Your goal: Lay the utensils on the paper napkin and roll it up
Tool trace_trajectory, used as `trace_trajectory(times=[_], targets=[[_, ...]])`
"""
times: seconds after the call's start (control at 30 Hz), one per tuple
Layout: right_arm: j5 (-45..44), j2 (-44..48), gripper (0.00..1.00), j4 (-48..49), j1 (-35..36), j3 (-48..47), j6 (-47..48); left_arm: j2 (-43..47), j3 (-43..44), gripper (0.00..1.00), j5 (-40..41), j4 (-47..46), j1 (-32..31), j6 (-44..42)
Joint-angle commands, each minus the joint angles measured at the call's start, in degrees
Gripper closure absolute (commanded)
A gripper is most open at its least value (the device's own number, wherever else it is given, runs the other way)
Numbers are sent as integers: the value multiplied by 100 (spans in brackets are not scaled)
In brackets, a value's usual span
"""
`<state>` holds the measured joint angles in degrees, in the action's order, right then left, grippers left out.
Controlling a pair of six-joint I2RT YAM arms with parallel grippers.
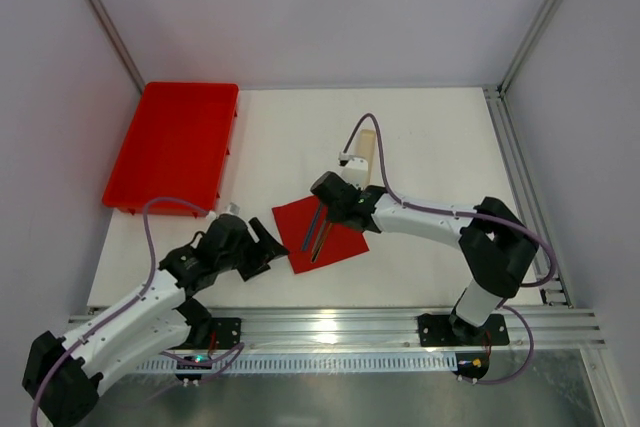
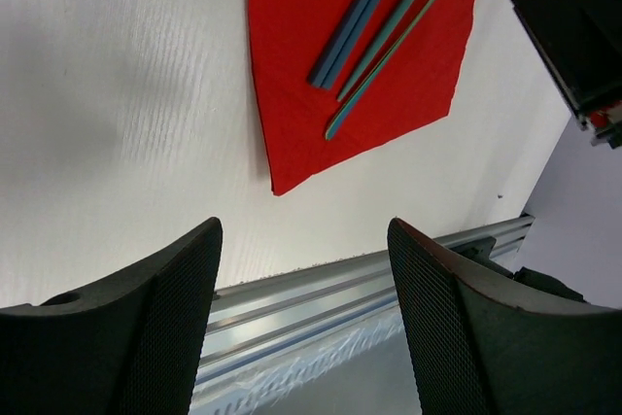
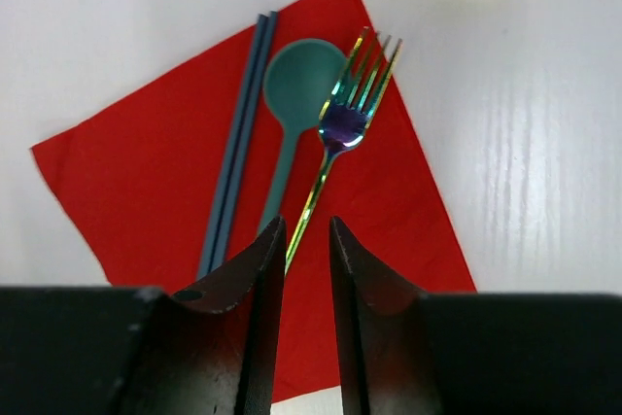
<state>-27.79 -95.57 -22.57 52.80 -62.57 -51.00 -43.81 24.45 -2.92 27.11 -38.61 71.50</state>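
Lab enclosure: aluminium rails (image 1: 330, 325), white walls (image 1: 330, 7)

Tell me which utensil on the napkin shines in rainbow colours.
The fork, the one with tines; the spoon is plain teal and the chopsticks are blue.

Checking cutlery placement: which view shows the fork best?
Right wrist: the fork lies on the napkin with its tines and most of its handle in plain sight. Left wrist catches only part of the handle; top external shows just a thin line.
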Motion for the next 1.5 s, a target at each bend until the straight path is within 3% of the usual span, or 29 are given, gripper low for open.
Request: trace_trajectory(times=[0.0, 0.27, 0.73, 1.47], targets=[[-412, -163, 72, -590, -6, -300, -524, 329, 385, 29, 483, 399, -15, -505], [-262, -603, 73, -855, -6, -757, -850, 751, 850, 28, 626, 804, -24, -901], [-428, -1174, 73, -1364, -6, -1179, -1395, 1164, 869, 26, 634, 963, -15, -998], [-341, -1526, 76, -1154, -94, -1267, -1395, 927, 869, 26, 547, 804, -24, -1068]])
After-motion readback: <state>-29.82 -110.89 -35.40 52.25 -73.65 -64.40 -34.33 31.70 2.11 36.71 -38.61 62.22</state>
